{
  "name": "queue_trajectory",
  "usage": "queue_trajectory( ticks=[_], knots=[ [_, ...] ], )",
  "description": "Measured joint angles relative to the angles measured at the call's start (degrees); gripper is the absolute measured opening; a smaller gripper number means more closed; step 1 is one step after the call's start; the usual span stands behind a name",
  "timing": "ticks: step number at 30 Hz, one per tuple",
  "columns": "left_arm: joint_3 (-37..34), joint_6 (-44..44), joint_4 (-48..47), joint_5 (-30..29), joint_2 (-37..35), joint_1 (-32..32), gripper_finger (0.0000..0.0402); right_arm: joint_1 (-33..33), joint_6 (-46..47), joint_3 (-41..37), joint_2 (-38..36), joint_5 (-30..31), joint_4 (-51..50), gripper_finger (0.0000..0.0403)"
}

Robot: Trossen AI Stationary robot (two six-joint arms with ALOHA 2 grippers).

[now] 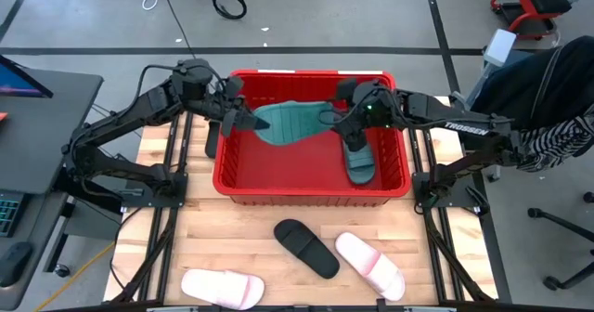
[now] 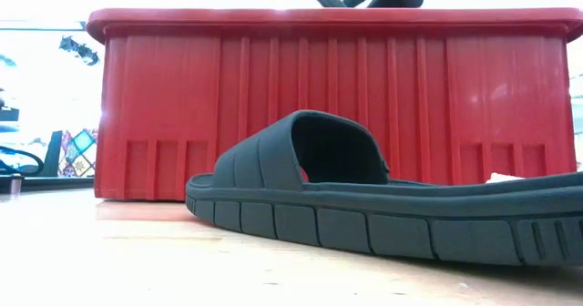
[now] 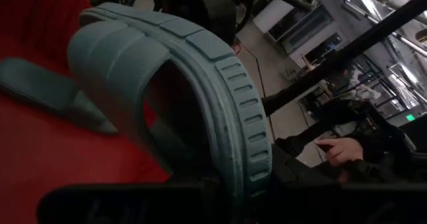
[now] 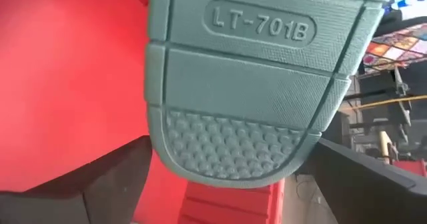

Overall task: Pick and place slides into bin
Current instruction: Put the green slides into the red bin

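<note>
A teal slide [image 1: 290, 123] hangs over the red bin [image 1: 243, 180], lying left to right. My left gripper [image 1: 239, 119] is shut on its left end. My right gripper [image 1: 342, 122] stands open at its right end; in the right wrist view the ribbed sole's rounded end [image 4: 233, 151] lies between the two spread fingers [image 4: 117, 181], and I cannot tell whether they touch it. A second teal slide [image 1: 360, 159] lies on the bin's floor at the right. A black slide [image 1: 306, 247] and two pale pink-white slides [image 1: 223, 287] [image 1: 369, 264] rest soles down on the table. My left gripper holds the teal slide by the sole's rim [image 3: 243, 167] at its left end, close to the strap [image 3: 127, 64]. The fingers come roughly level from the table's left, along the slide. The slide is lifted clear above the bin, turned partly onto its side; the gripper's body hides the contact itself.
The bin's thick rim [image 2: 328, 16] stands tall behind the black slide [image 2: 364, 206] in the low view. Metal frame rails [image 1: 172, 191] flank the wooden table on both sides. A person's hand [image 3: 333, 151] shows beyond the table's right side.
</note>
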Motion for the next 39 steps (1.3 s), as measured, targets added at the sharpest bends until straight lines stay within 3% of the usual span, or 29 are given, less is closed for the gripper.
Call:
queue_trajectory(
  ticks=[12, 21, 39],
  knots=[
    [0.0, 4.2, 0.3, -0.1, -0.1, 0.0, 0.0048, -0.4, 7.8, 0.0, 0.0, -3.4, 3.6, 0.04],
    [0.0, 6.9, 4.1, 2.7, -0.1, 0.0, 0.0048, -0.3, 7.9, 0.0, 0.0, -5.5, 5.9, 0.04],
    [0.2, 9.9, 2.4, 3.4, -0.2, 0.1, 0.0044, 1.5, 9.1, 0.8, -1.3, -6.0, 7.4, 0.0398]
  ],
)
